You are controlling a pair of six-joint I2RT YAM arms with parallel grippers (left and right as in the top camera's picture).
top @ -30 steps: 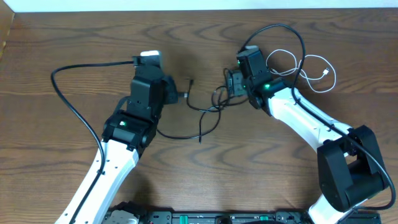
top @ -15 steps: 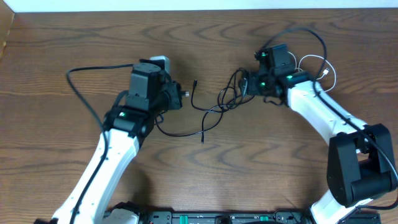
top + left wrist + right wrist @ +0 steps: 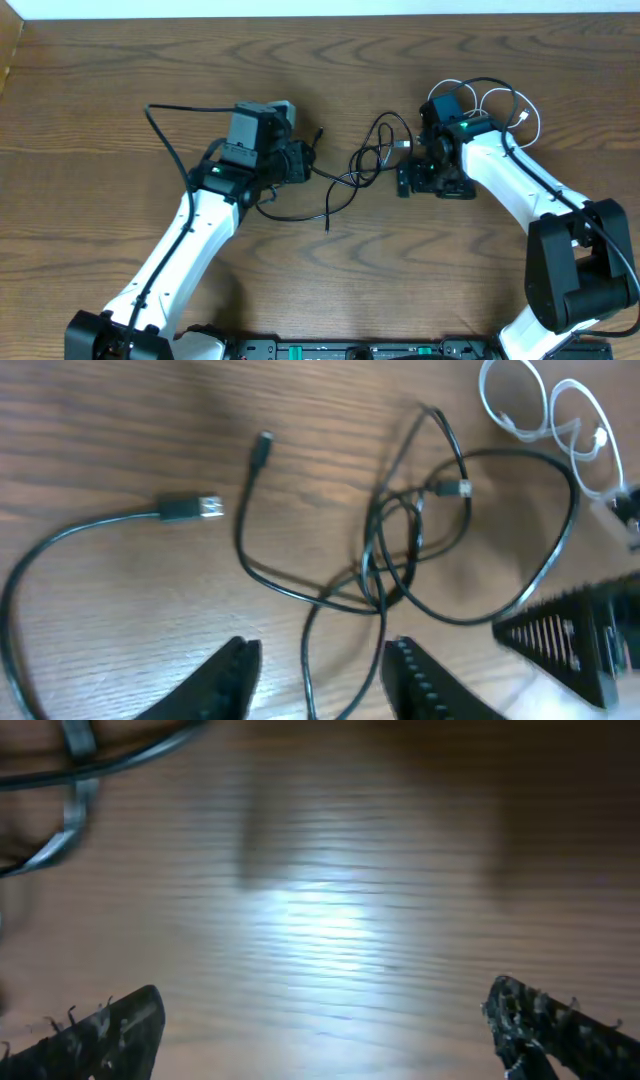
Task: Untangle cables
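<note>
A knot of thin black cables (image 3: 365, 160) lies mid-table, with loose ends running left and toward the front. In the left wrist view the tangle (image 3: 400, 540) lies ahead, a USB plug (image 3: 190, 508) to its left. My left gripper (image 3: 308, 160) sits at the tangle's left edge. It (image 3: 320, 650) is open, and two black strands lie on the table between its fingers (image 3: 410, 670), ungripped. My right gripper (image 3: 403, 181) hovers just right of the tangle. It (image 3: 325, 1005) is wide open over bare wood. The white cable (image 3: 510, 105) lies coiled at the back right.
The wooden table (image 3: 420, 270) stretches toward the front. A thick black arm cable (image 3: 170, 135) loops out left of the left arm. The right arm's own cable (image 3: 480, 90) arches over the white coil. The right gripper's ribbed finger (image 3: 575, 640) shows in the left wrist view.
My left gripper moved right to the tangle and opened. My right gripper shifted toward the front, away from the loops, and opened wider.
</note>
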